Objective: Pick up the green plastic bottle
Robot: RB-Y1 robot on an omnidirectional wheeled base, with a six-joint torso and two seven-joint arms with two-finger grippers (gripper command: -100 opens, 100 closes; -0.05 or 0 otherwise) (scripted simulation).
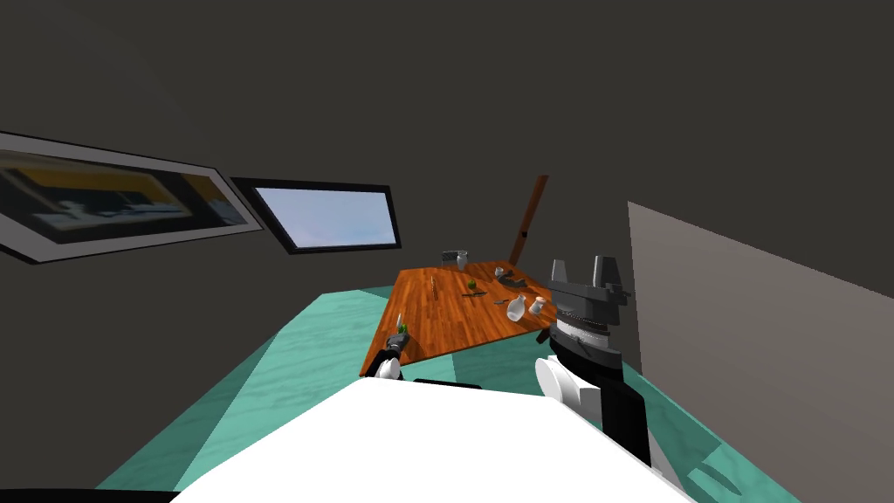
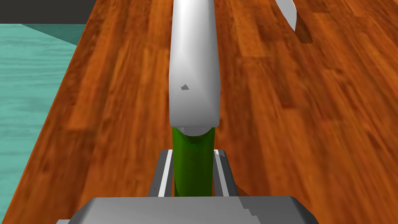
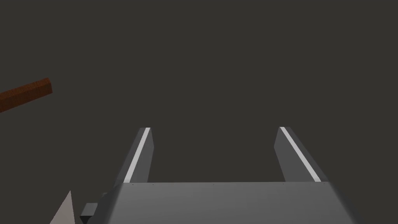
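The bottle [image 2: 193,163] has a green lower part and a long white upper part that points away from my hand over the wooden table [image 2: 295,116]. My left gripper [image 2: 193,152] is shut on the green part, one finger pressing each side. In the head view the left gripper [image 1: 397,339] is at the table's near corner, with the bottle [image 1: 402,327] sticking up from it. Whether the bottle touches the tabletop I cannot tell. My right gripper [image 1: 587,271] is raised beside the table's right side, open, with nothing between its fingers [image 3: 138,155].
On the table [image 1: 454,327] stand two white vases [image 1: 517,306], a small green thing [image 1: 471,285], a grey cup [image 1: 461,259] and several dark items. A brown post [image 1: 529,218] leans behind it. Teal floor [image 1: 297,358] lies to the left. A white object's edge [image 2: 289,11] shows beyond the bottle.
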